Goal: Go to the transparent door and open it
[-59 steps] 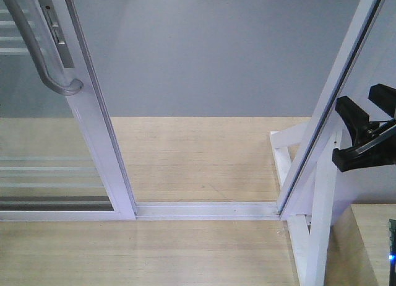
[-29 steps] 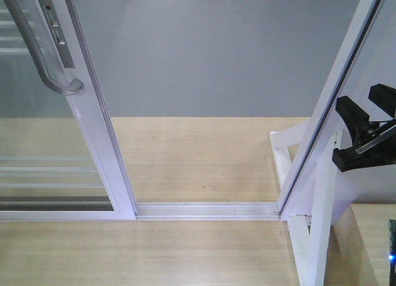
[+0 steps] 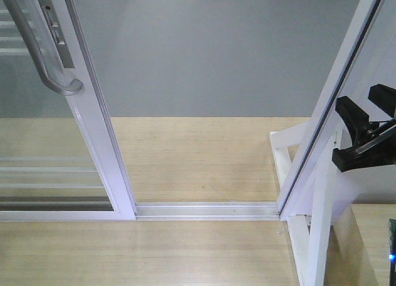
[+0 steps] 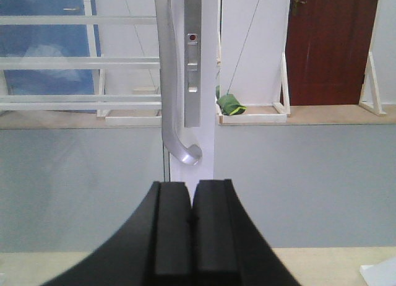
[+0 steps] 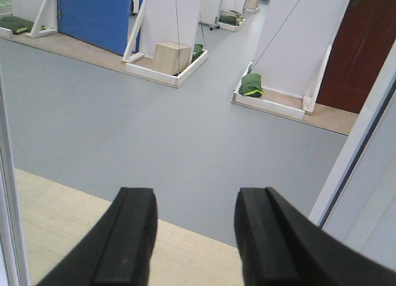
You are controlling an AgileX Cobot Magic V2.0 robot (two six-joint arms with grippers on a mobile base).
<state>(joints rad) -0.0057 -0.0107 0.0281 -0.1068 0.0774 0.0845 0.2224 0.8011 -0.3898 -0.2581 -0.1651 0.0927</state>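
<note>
Ahead of my clenched, empty left tool (image 4: pixel 190 221), the door (image 3: pixel 99 137) stands open; right tool (image 5: pixel 195 236) released; passage through comes next.

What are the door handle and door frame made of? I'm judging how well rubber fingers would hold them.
The handle looks like brushed or satin metal, probably aluminium: silver-grey with a soft sheen along its curve. The door frame appears to be white-painted or powder-coated metal, smooth with faint glossy reflections. Both look slick. The left gripper is shut, short of the handle.
</note>
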